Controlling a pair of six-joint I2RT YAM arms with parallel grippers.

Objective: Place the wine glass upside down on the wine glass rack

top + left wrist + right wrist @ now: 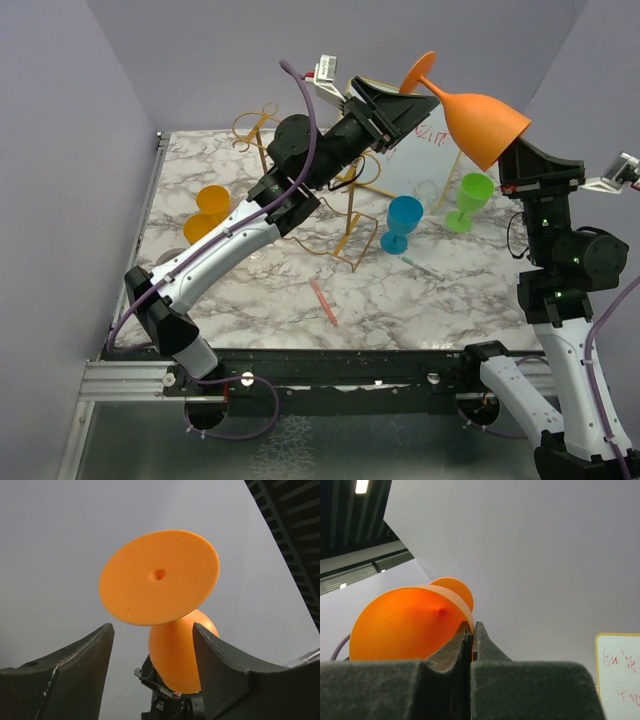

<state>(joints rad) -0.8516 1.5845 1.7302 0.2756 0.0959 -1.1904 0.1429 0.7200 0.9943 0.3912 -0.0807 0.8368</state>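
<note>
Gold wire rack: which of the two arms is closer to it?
Left. The left arm stretches across the gold wire rack in the top view. The right arm stands off to the rack's right, past the blue glass and green glass.

The wine glass (485, 125) is plain orange, with a round bowl, a short stem and a flat disc foot that has a small dimple at its centre. It is up in the air above the far right of the bench, tipped on its side, foot up and to the left, mouth down and to the right, its rim pinched in the right arm's jaws. The rack (264, 150), thin gold wire with curled loops on top, stands upright on the bench near the back middle, partly hidden.
</note>
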